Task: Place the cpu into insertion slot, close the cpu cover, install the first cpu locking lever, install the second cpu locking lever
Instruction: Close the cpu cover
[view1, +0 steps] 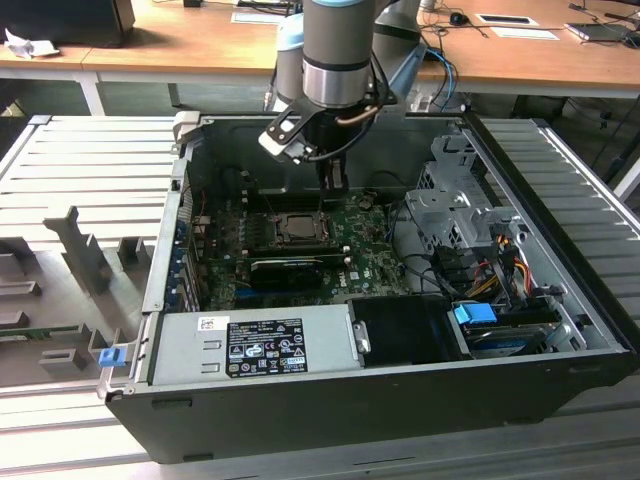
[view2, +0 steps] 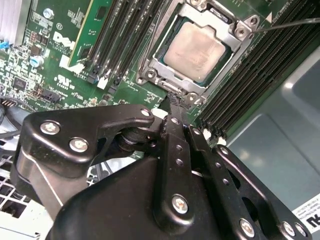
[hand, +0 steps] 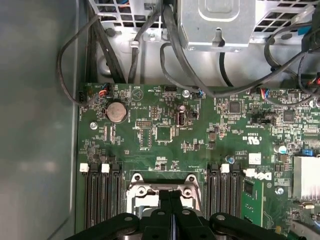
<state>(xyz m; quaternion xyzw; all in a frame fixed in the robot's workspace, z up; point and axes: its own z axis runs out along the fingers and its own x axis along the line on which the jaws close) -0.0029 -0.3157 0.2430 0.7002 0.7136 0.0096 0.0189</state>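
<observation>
Pale silver-grey square cpu (view2: 194, 45) seated in dark metal-rimmed insertion slot (view2: 161, 54). Thin silver windowed cpu cover (view2: 220, 27) down over it. Thin wire lever (view2: 285, 24) looks unlatched, so levers judged left. Black gripper (view2: 176, 102) fingers pressed together, at socket edge.

Ribbed grey metal bench (view1: 90, 155), bearing an open computer case (view1: 400, 400) laid flat, grey fixture blocks (view1: 85, 255) beside it.

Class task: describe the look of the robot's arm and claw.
The arm is a grey metal cylinder with a black band, pale blue joint caps and a thin cable at the wrist. The claw is black: flat linked bars pinned by silver screws, tapering to two slim fingers.
</observation>
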